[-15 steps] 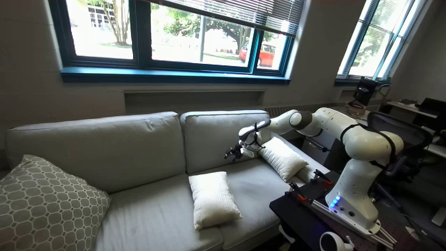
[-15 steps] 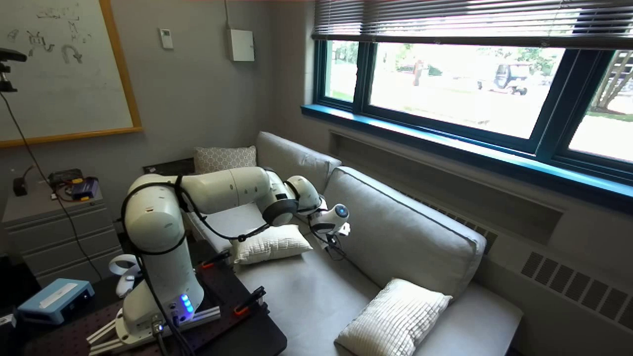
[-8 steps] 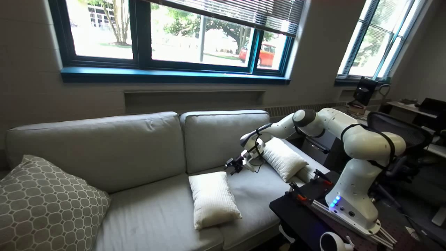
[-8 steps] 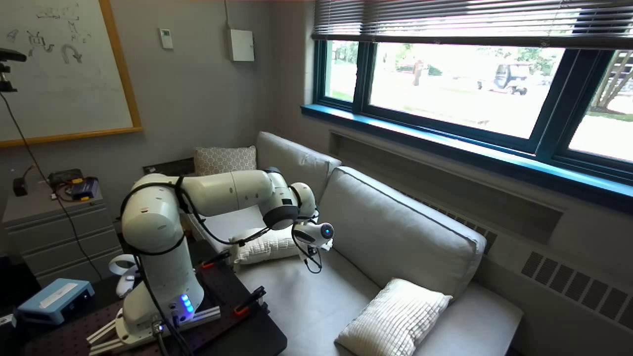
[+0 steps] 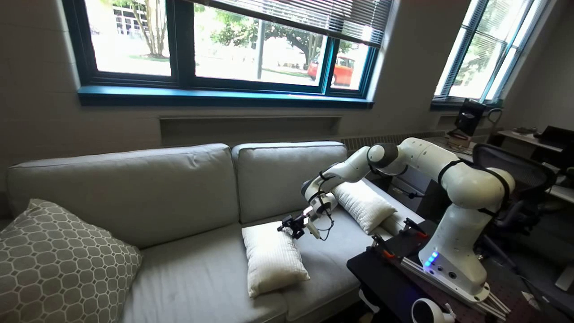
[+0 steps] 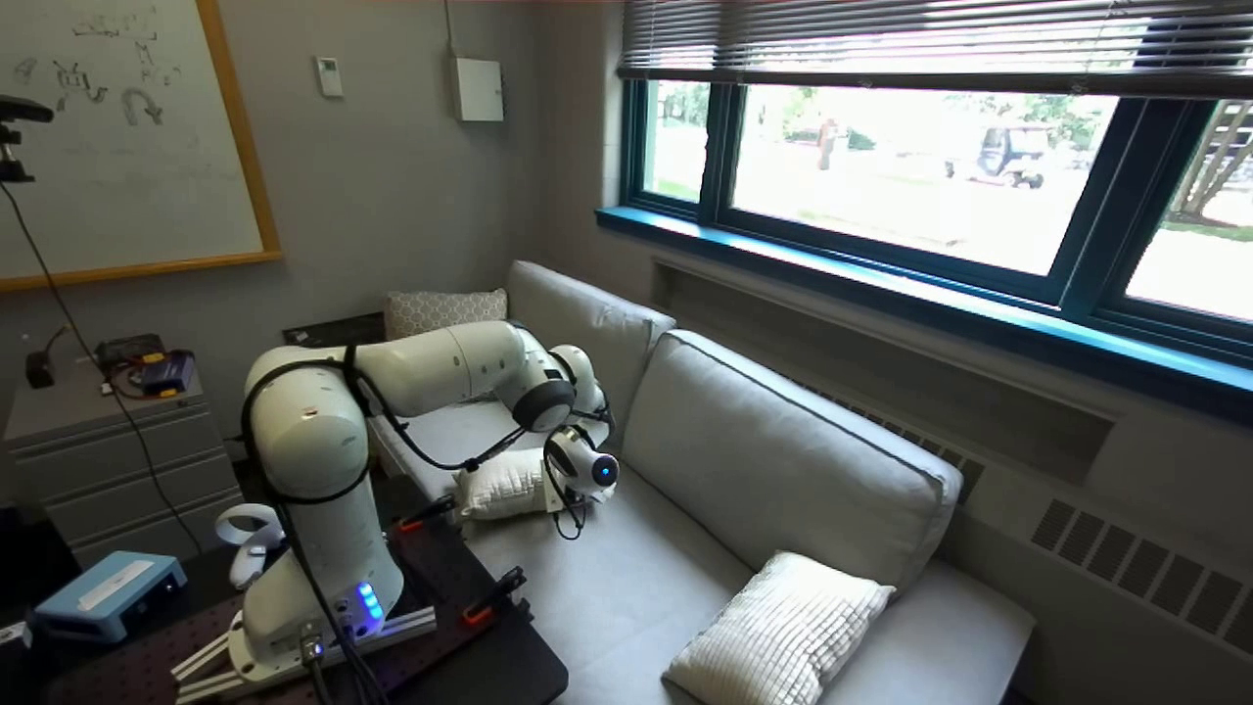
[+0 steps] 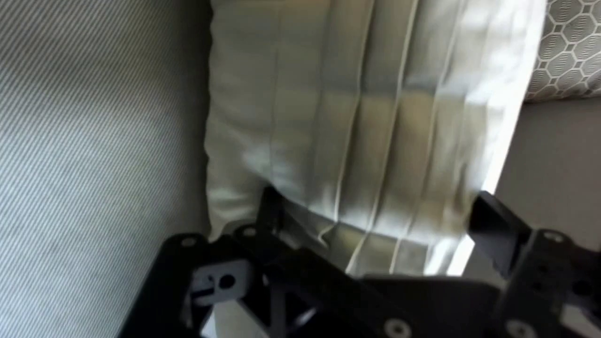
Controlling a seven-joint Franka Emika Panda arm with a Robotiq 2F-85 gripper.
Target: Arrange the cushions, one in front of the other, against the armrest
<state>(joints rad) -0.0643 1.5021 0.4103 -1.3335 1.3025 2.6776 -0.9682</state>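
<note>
One cream-white cushion (image 5: pixel 273 260) lies flat across the seam of the sofa seat, partly hidden behind the arm for the cushion (image 6: pixel 501 487) in an exterior view. My gripper (image 7: pixel 375 197) is at its edge with fingers wide apart. Pleated fabric fills the space between them, and the cushion's surface is dented beside a finger (image 7: pixel 271 206). In an exterior view the gripper (image 5: pixel 289 226) meets the cushion's upper right side. The second cushion (image 6: pixel 783 632) leans against the armrest (image 6: pixel 945 636) in both exterior views, behind my wrist in one of them.
A larger grey lattice-patterned cushion (image 5: pixel 67 264) sits at the sofa's far end. The sofa's back cushions (image 5: pixel 287 179) rise behind the seat. A black table (image 6: pixel 519 656) carrying the arm's base and clamps (image 6: pixel 494 592) stands close to the sofa's front.
My gripper has come down and away from the armrest, from above the seat to the middle cushion's edge. That cushion has shifted very slightly; the one at the armrest stays put.
</note>
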